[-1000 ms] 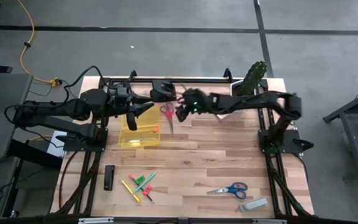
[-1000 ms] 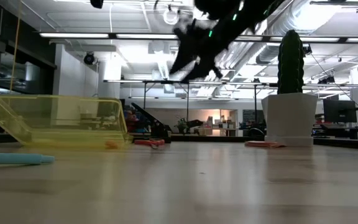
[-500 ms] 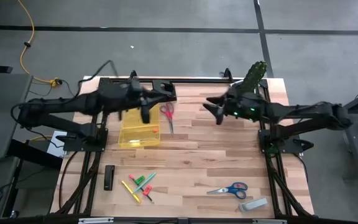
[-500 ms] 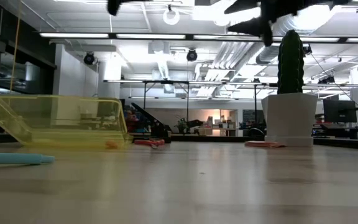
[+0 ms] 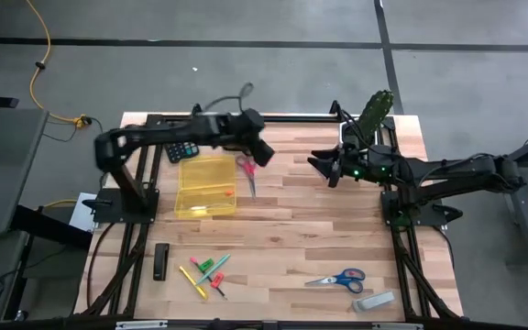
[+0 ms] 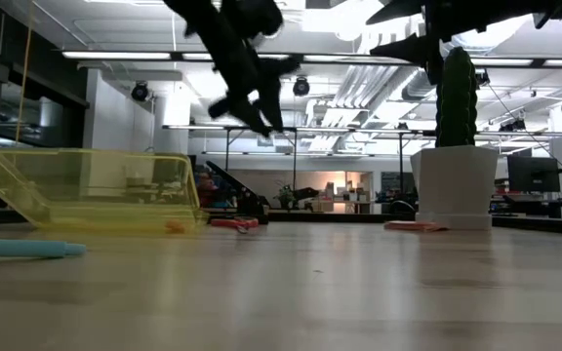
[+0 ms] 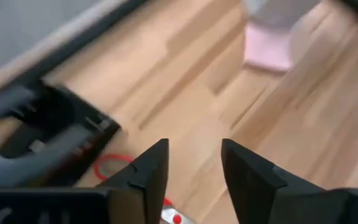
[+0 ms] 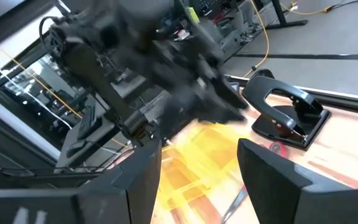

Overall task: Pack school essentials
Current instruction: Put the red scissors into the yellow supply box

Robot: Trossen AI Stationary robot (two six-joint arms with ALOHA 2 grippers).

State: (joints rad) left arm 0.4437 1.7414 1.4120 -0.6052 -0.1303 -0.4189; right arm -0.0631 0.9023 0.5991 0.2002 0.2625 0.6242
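Note:
Red-handled scissors [image 5: 247, 172] lie flat on the wood beside an open yellow box [image 5: 206, 186]. My left gripper [image 5: 262, 152] hovers open just above and right of their handles [image 7: 107, 168]. My right gripper [image 5: 324, 167] hangs open in the air near the cactus [image 5: 374, 115]. Blue-handled scissors [image 5: 337, 280] lie near the front right. Green, red and yellow pens [image 5: 207, 273] lie at the front left. The pink note pad [image 7: 266, 46] lies near the cactus pot; in the high view the right arm covers it.
A black desk device [image 5: 241, 133] and a calculator [image 5: 181, 151] sit at the far edge. A black bar [image 5: 160, 261] lies front left and a grey block [image 5: 374, 301] front right. The cactus in its white pot [image 6: 452, 185] stands at the far right corner.
My left gripper has swung from over the yellow box toward the table's right, ending above the red scissors. My right gripper has drawn back from over the scissors toward the table's right, near the cactus. The things on the table have stayed put.

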